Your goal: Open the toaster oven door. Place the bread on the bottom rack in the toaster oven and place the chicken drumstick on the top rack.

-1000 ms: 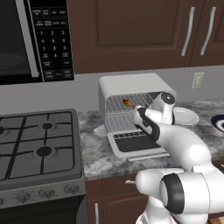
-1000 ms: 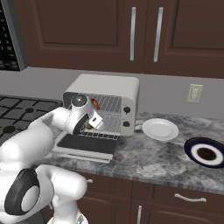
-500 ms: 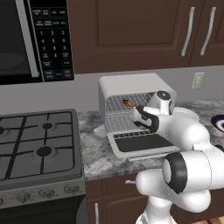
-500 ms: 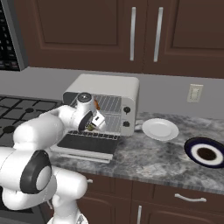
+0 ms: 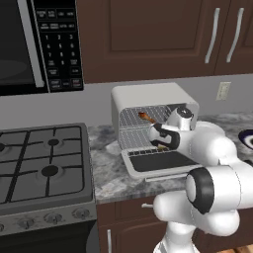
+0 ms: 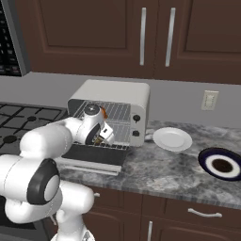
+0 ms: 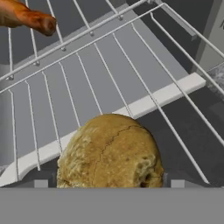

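Compared with a second ago, my arm has swung lower and closer to the toaster oven (image 5: 154, 121), so the hand now sits right at its open mouth instead of above and to the right of it. The pincer (image 6: 104, 136) points into the cavity with its jaws spread wide. The bread (image 7: 110, 153) fills the bottom of the hand view between them, but I cannot tell whether the fingers press on it or stand clear of it.

The toaster oven is a boxy off-white appliance with rounded corners, standing on the grey stone table (image 6: 160, 169) with two small dark knobs on its right front. The toaster oven door (image 5: 159, 162) lies dropped flat in front of it, dark glass facing up inside a white frame. The bread is a round, golden-brown crusty loaf with a crack across its top; it sits low at the front of the cavity, on or just above the bottom rack (image 7: 166, 94), whose silver wires run away beneath it. The chicken drumstick (image 5: 147, 117), small and orange-brown, lies on the top rack (image 5: 133, 117), toward the back of the toaster oven and well apart from the bread.
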